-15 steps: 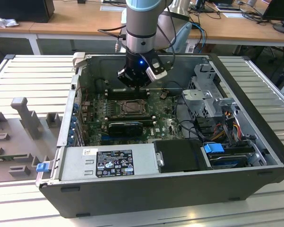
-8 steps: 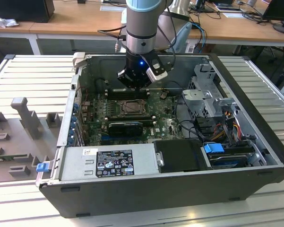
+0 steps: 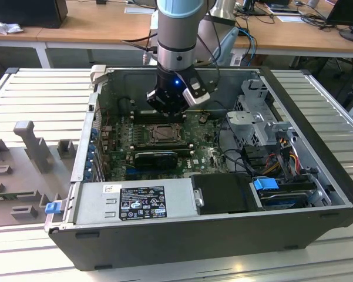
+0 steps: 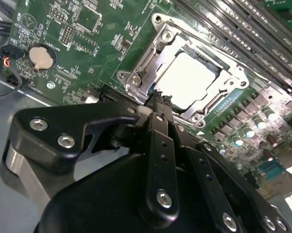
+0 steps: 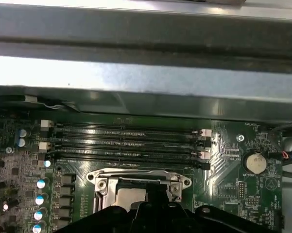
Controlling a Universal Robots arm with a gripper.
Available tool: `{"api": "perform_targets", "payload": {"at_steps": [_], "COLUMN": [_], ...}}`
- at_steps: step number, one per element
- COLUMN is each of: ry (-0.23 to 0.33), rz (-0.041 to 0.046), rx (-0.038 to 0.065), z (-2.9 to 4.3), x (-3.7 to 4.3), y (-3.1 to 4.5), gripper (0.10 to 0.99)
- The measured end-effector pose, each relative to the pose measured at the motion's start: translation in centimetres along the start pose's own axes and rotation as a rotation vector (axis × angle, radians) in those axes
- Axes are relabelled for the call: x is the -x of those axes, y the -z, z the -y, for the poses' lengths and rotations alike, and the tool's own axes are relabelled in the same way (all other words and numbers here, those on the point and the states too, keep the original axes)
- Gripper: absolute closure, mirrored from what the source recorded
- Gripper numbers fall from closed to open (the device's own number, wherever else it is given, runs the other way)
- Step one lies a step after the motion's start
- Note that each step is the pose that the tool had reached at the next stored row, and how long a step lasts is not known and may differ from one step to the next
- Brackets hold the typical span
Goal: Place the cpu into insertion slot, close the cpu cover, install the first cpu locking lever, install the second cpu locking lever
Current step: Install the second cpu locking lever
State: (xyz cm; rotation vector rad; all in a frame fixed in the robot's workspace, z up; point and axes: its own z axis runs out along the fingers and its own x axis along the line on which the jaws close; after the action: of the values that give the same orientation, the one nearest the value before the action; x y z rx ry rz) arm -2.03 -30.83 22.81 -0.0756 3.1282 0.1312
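Trouble, if it came, looked likeliest at the socket's edge. The gripper [image 4: 158,99] hung low inside the open case [image 3: 317,147], its fingers pressed together with nothing between them, the tip just at the near edge of the cover [image 4: 150,58]. The cpu [image 4: 189,80] already lay in the slot [image 3: 164,134], its pale face showing through the cover's window, and the cover seemed to be down over it (though whether it sat fully flat I could not tell). In the first wrist view the cpu [image 5: 131,198] sat below the memory slots [image 5: 126,143], half hidden by the gripper [image 5: 158,206]. I judged that a push landing slightly off the lever could scrape the green board [image 4: 87,29] or slip onto the frame, and uneven pressure on the cover could shift the chip and bend socket pins. The capacitors [image 4: 248,133] stood close by, easily knocked by the wide knuckles.
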Motion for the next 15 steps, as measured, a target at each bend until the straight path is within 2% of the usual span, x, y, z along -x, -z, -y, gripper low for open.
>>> {"api": "perform_targets", "payload": {"at_steps": [2, 4, 6, 7, 9, 11, 13, 14, 15], "ry": [0.000, 0.000, 0.000, 0.000, -0.001, -0.001, -0.001, -0.001, -0.001], "rz": [0.0001, -0.0001, -0.0020, -0.0058, -0.0188, -0.0201, -0.0183, -0.0178, -0.0176], "rx": [-0.001, -0.004, -0.005, -0.005, -0.004, -0.001, 0.038, 0.048, 0.053], "z": [-0.07, 0.22, 2.36, 2.69, 3.42, 4.63, 5.76, 6.19, 6.46], "x": [0.01, 0.00, -0.10, -0.11, -0.14, -0.20, -0.27, -0.30, -0.31], "y": [0.92, 1.22, 1.32, 1.30, 1.20, 1.16, 1.24, 1.26, 1.27], "gripper": [0.980, 0.980, 0.980, 0.980, 0.980, 0.980, 0.980, 0.980, 0.980]}}
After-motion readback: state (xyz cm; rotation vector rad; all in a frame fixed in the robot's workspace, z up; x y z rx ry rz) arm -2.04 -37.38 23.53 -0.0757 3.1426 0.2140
